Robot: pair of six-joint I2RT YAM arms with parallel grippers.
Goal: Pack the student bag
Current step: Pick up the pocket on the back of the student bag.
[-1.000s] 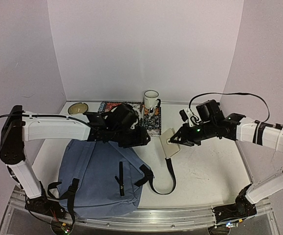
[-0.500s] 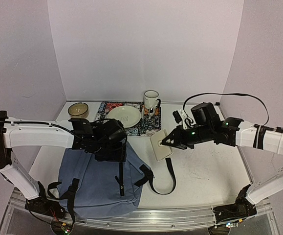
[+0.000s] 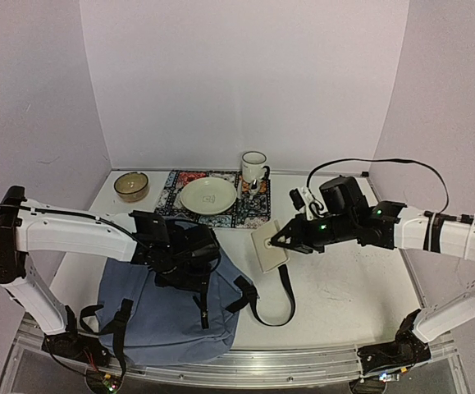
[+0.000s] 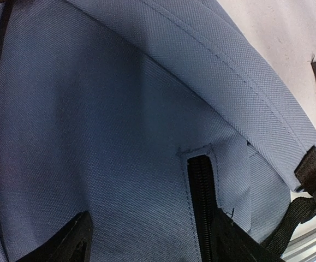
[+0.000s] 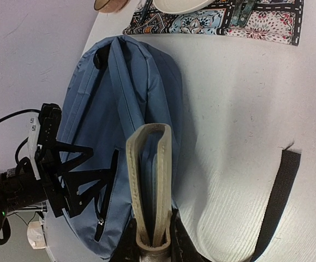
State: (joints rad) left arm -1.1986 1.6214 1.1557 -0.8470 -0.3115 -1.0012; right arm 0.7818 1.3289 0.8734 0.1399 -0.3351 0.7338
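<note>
- Slate-blue fabric fills the left wrist view: the bag [image 3: 167,304] lies flat on the tabletop [image 3: 344,287], on the left arm's side, front zipper [image 3: 203,300] facing up.
- Left gripper [image 3: 194,263] hangs right over the bag's upper front with its jaws wide apart. The top of the zipper runs between the black fingertips [image 4: 73,243], and nothing is pinched.
- Over to the right gripper [image 3: 281,242], just off the bag's upper right corner, with its jaws clamped narrow on a beige book [image 3: 268,245].
- That book sits tilted in the grip, just beside the bag's upper right edge. From the right wrist it shows edge-on, with the bag's blue fabric spread out behind it.
- A black strap [image 3: 286,295] trails off the bag's right side and curls across the bare tabletop.
- Beyond the bag's top end lies a patterned mat [image 3: 249,212] with a pale plate [image 3: 208,195] on it.
- A white mug [image 3: 253,167] stands at the mat's far edge, well apart from the bag.
- A small bowl [image 3: 130,185] sits beyond the bag's far left corner, just beside the mat.
</note>
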